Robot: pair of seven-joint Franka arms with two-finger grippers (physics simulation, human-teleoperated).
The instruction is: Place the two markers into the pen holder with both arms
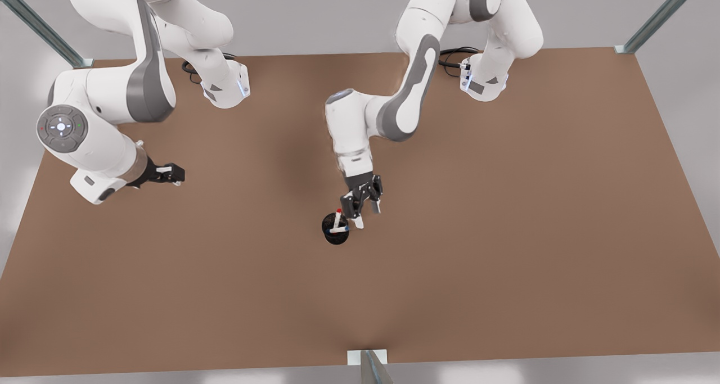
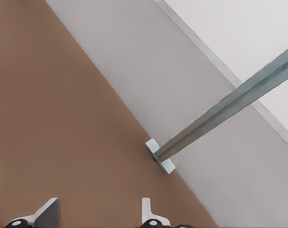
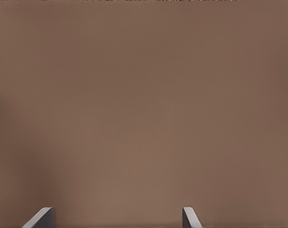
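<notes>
Black pen holder (image 1: 336,230) near table (image 1: 506,232) centre carries both markers (image 1: 339,222), task seemingly done; right gripper (image 1: 364,207) hovers spread at its 2 o'clock, left gripper (image 1: 169,173) waits spread at 10 o'clock.

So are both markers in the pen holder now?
Yes, both in: the red-capped marker and blue-capped marker rest inside the pen holder, leaning on its rim.
</notes>
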